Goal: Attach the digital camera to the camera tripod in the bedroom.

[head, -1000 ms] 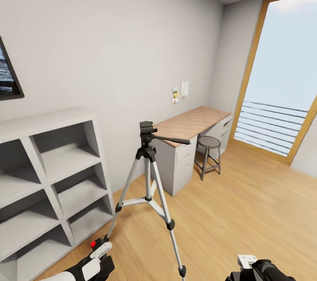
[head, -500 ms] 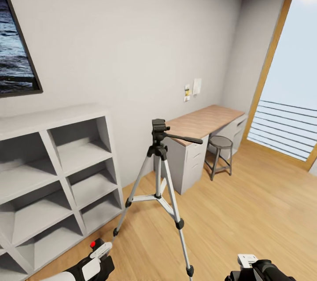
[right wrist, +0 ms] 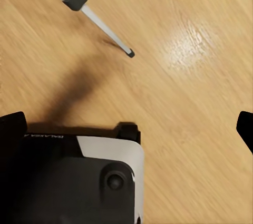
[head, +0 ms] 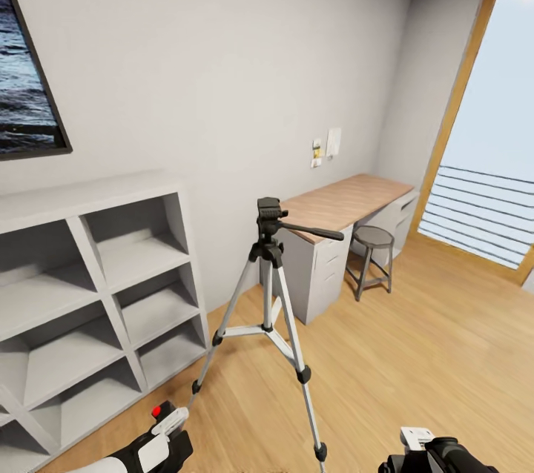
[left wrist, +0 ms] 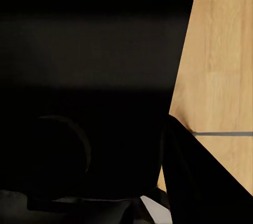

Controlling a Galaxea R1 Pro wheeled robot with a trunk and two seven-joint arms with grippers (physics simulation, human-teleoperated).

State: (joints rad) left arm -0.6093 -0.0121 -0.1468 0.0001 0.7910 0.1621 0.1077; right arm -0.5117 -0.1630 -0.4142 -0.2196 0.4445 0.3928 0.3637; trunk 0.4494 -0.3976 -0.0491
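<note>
The tripod point(head: 271, 310) stands on the wood floor point(head: 415, 369) between the shelves point(head: 96, 295) and the tabletop point(head: 345, 202), top bare. Low at the left, the left hand point(head: 165, 432) grips the camera point(head: 157, 414), red button peeking out. The right hand point(head: 426, 451) hangs low; I can't tell whether it's spread. This looks like the approach: next, close in and lift the camera to the tripod's top.

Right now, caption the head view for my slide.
Camera tripod stands on the wood floor between cube shelves and desk.
</note>
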